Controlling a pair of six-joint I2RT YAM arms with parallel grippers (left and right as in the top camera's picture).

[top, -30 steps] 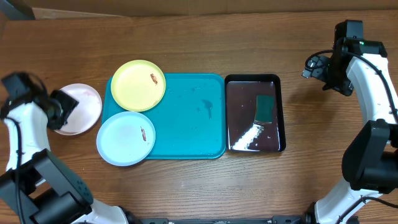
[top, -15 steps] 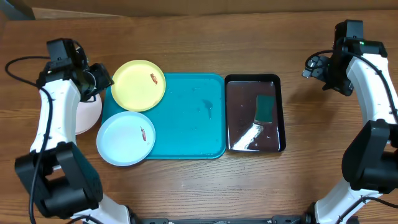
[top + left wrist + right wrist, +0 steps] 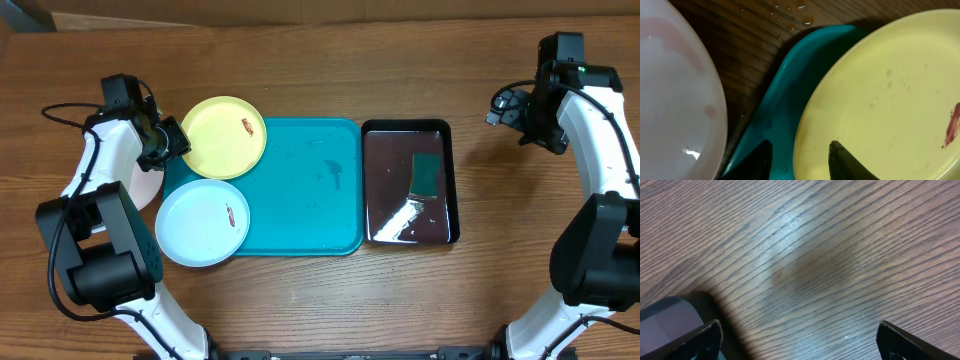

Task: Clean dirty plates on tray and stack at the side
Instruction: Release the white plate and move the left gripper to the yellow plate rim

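White arm links (image 3: 603, 118), black joints (image 3: 563, 48) (thin cables (image 3: 62, 108) looping), black left gripper (image 3: 801, 161)

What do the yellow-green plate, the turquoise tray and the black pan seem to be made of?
Yellow-green plate: probably plastic, smooth satin finish, one even colour, thin rim.
Tray: probably plastic too, even colour, soft rounded corner.
Black pan: glossy, mirror-like reflections; coated metal or plastic, the look leaves it open.

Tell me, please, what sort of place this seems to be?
Probably a robotics lab bench staged for dishwashing: a left arm and right arm flank a wooden table, with a turquoise tray of soiled plates and a black pan.
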